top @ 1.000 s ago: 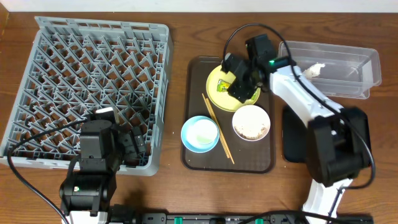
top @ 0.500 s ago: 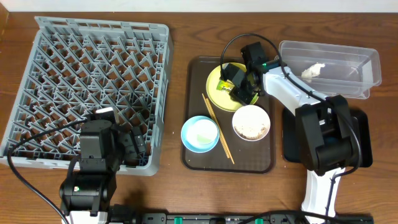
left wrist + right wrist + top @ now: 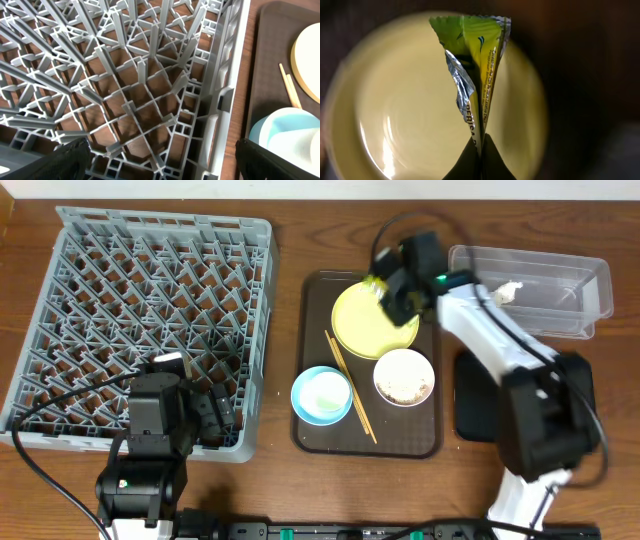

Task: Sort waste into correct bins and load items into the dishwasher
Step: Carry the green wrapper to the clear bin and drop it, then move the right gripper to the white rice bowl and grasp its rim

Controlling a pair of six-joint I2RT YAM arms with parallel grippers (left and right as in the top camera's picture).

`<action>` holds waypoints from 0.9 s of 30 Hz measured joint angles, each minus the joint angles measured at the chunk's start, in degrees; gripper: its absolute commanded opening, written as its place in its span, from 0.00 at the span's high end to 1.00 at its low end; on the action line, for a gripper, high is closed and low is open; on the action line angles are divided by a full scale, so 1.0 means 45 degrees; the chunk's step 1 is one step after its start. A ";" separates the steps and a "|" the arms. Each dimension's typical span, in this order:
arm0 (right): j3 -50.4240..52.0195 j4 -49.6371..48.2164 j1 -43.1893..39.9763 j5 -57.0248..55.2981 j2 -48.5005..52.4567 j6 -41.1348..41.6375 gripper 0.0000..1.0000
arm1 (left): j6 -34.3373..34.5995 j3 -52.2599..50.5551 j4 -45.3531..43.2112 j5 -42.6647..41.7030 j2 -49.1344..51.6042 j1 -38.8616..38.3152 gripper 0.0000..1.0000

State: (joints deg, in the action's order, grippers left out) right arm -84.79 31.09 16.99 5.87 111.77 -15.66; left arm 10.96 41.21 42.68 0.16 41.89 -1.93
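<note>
My right gripper (image 3: 393,288) is shut on the green-and-yellow snack wrapper (image 3: 480,65), which hangs pinched between the fingertips above the bare yellow plate (image 3: 365,328). In the overhead view a bit of the wrapper (image 3: 377,281) shows at the plate's far edge. The light blue bowl (image 3: 321,394), the white bowl (image 3: 404,377) holding rice-like scraps and the chopsticks (image 3: 350,385) lie on the brown tray (image 3: 315,435). A white tissue (image 3: 507,292) lies in the clear tub (image 3: 560,305). My left gripper (image 3: 160,167) stands open over the front right corner of the grey dish rack (image 3: 140,310).
The black tray (image 3: 468,395) lies right of the brown tray, partly under my right arm. In the left wrist view the rack's right wall (image 3: 220,100), the blue bowl (image 3: 282,125) and a chopstick (image 3: 290,92) show.
My right gripper closed on the wrapper and lifted it off the yellow plate, moving a little toward the back. The left arm has not moved.
</note>
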 measured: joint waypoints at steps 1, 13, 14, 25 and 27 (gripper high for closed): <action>-0.0063 -0.0068 -0.0219 -0.0175 -0.0466 0.0733 0.99 | 0.0000 0.0000 0.0005 0.0000 0.0000 0.0000 0.05; -0.0204 0.1666 -0.4624 -0.3206 -0.2157 1.0448 0.99 | 0.0000 0.0000 0.0000 0.0000 0.0000 0.0000 0.05; -0.0126 0.1695 -0.4731 -0.3235 -0.2089 1.0894 0.99 | 0.0000 0.0000 0.0000 0.0005 0.0000 0.0000 0.05; 0.0078 0.1350 -0.5319 -0.3327 -0.1064 1.4324 0.48 | 0.0000 0.0000 0.0005 0.0000 0.0000 0.0000 0.05; 0.0078 0.1132 -0.5319 -0.3313 -0.1064 1.4387 0.32 | 0.0000 0.0000 0.0005 0.0000 0.0000 0.0000 0.05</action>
State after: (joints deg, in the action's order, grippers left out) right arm -84.44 36.18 -6.94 -9.04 106.98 49.08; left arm 10.96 41.21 42.70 0.16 41.89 -1.93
